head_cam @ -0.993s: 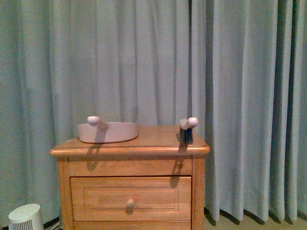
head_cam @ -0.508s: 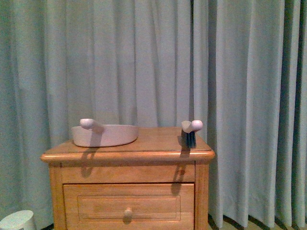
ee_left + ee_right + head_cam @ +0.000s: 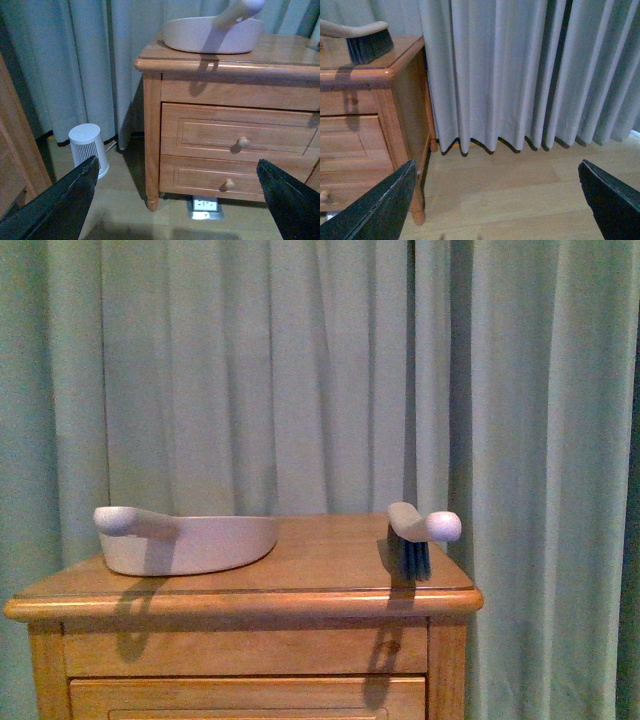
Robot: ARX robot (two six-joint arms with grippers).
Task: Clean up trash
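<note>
White ribbed canister (image 3: 89,147), left wrist view only

No trash can be made out in any view — front, left wrist or right wrist.

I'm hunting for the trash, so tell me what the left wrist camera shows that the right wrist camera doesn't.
Left wrist only: a pale pinkish plastic dustpan on the wooden nightstand, two knobbed drawers, a small white cylindrical appliance on the wooden floor. Right wrist only: a dark-bristled hand brush at the nightstand's corner. Both: that nightstand, pale curtains, the floor, and an open pincer each, left pincer and right pincer. No tissue wad shows in either.
</note>
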